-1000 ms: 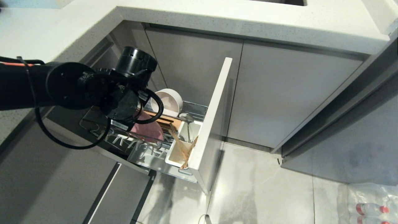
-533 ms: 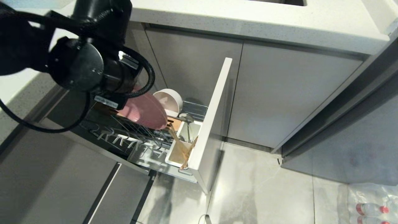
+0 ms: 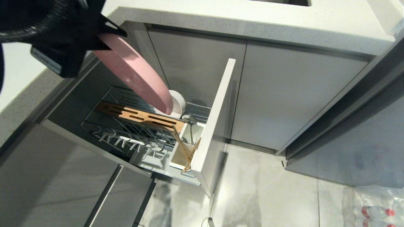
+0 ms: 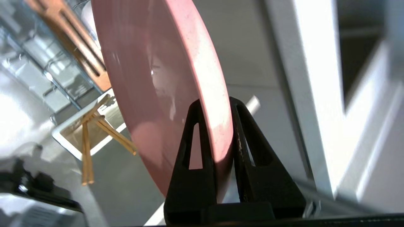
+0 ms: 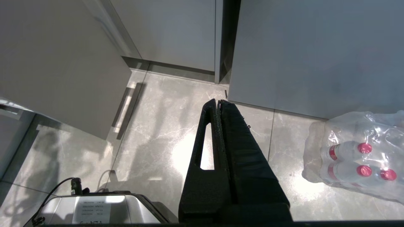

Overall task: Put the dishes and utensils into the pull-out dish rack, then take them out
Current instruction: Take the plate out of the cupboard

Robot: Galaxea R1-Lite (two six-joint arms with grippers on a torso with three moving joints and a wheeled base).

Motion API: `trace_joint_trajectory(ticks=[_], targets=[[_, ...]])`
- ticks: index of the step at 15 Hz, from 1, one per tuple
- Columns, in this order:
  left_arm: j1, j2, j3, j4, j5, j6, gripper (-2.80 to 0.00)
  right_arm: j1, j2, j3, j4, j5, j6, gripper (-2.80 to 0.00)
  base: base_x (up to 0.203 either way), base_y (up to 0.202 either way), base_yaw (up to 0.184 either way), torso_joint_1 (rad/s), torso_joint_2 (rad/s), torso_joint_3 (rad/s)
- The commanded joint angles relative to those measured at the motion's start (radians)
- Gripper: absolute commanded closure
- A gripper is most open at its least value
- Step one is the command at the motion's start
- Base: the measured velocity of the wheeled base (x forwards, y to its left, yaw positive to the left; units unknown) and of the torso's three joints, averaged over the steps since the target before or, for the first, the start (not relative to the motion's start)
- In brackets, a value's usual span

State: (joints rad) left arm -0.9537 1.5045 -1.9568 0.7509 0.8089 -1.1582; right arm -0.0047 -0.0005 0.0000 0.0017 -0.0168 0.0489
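Observation:
My left gripper (image 4: 215, 102) is shut on the rim of the pink plate (image 3: 135, 74), holding it tilted in the air above the pull-out dish rack (image 3: 132, 138), near the counter's edge. In the left wrist view the pink plate (image 4: 164, 78) fills the space between both fingers. The white bowl (image 3: 178, 102) stands in the rack's back part, partly hidden by the plate. The chopsticks (image 3: 186, 149) lean in the white utensil cup (image 3: 181, 157), and the spoon (image 3: 190, 121) stands in the cup's rear section. My right gripper (image 5: 218, 101) is parked low over the floor, shut and empty.
The rack's pale front panel (image 3: 216, 126) sticks out into the floor space. A wooden slotted strip (image 3: 139, 116) runs across the rack. The white countertop (image 3: 252, 22) overhangs grey cabinet doors (image 3: 290, 97). A wrapped pack of bottles (image 5: 356, 154) lies on the floor at the right.
My left arm has lifted the pink plate up out of the rack's prongs and carried it up and leftward toward the counter. The wooden strip and prongs are now uncovered.

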Motion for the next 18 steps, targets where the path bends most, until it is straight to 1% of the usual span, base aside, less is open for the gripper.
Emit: trace_joint_trajectory(ticks=[1, 2, 3, 5, 7, 9, 11, 12, 14, 15, 16, 17, 18], targets=[[-0.028, -0.062, -0.005, 0.003, 0.015, 0.063, 0.00, 0.000, 0.000, 0.002, 0.000, 0.000, 0.000, 0.00, 0.000, 0.000, 0.000, 0.000, 0.00, 0.000], [-0.029, -0.074, -0.005, -0.004, 0.036, 0.128, 0.00, 0.000, 0.000, 0.002, 0.000, 0.000, 0.000, 0.00, 0.000, 0.000, 0.000, 0.000, 0.00, 0.000], [-0.029, -0.086, -0.005, -0.028, 0.070, 0.196, 0.00, 0.000, 0.000, 0.002, 0.000, 0.000, 0.000, 0.00, 0.000, 0.000, 0.000, 0.000, 0.00, 0.000], [-0.030, -0.106, -0.004, -0.094, 0.126, 0.357, 0.00, 0.000, 0.000, 0.002, 0.000, 0.000, 0.000, 0.00, 0.000, 0.000, 0.000, 0.000, 0.00, 0.000], [-0.030, -0.122, -0.004, -0.184, 0.165, 0.542, 0.00, 0.000, 0.000, 0.002, 0.000, 0.000, 0.000, 0.00, 0.000, 0.000, 0.000, 0.000, 0.00, 0.000], [-0.030, -0.131, -0.004, -0.333, 0.188, 0.756, 0.00, 0.000, 0.000, 0.002, 0.000, 0.000, 0.000, 0.00, 0.000, 0.000, 0.000, 0.000, 0.00, 0.000], [-0.029, -0.134, -0.002, -0.437, 0.205, 0.938, 0.00, 0.000, 0.000, 0.002, 0.000, 0.000, 0.000, 0.00, 0.000, 0.000, 0.000, 0.000, 0.00, 0.000], [-0.028, -0.133, -0.002, -0.463, 0.222, 1.000, 0.00, 0.000, 0.000, 0.002, 0.000, 0.000, 0.000, 0.00, 0.000, 0.000, 0.000, 0.000, 0.00, 0.000], [-0.025, -0.125, -0.002, -0.464, 0.269, 1.112, 0.00, 0.000, 0.000, 0.002, 0.000, 0.000, 0.000, 0.00, 0.000, 0.000, 0.000, 0.000, 0.00, 0.000], [-0.020, -0.119, -0.002, -0.462, 0.284, 1.137, 0.00, 0.000, 0.000, 0.002, 0.000, 0.000, 0.000, 0.00, 0.000, 0.000, 0.000, 0.000, 0.00, 0.000], [-0.014, -0.109, -0.002, -0.462, 0.296, 1.182, 0.00, 0.000, 0.000, 0.002, 0.000, 0.000, 0.000, 0.00, 0.000, 0.000, 0.000, 0.000, 0.00, 0.000], [0.012, -0.092, -0.002, -0.462, 0.312, 1.223, 0.00, 0.000, 0.000, 0.002, 0.000, 0.000, 0.000, 0.00, 0.000, 0.000, 0.000, 0.000, 0.00, 0.000], [0.050, -0.078, -0.003, -0.460, 0.324, 1.247, 0.00, 0.000, 0.000, 0.002, 0.000, 0.000, 0.000, 0.00, 0.000, 0.000, 0.000, 0.000, 0.00, 0.000]])
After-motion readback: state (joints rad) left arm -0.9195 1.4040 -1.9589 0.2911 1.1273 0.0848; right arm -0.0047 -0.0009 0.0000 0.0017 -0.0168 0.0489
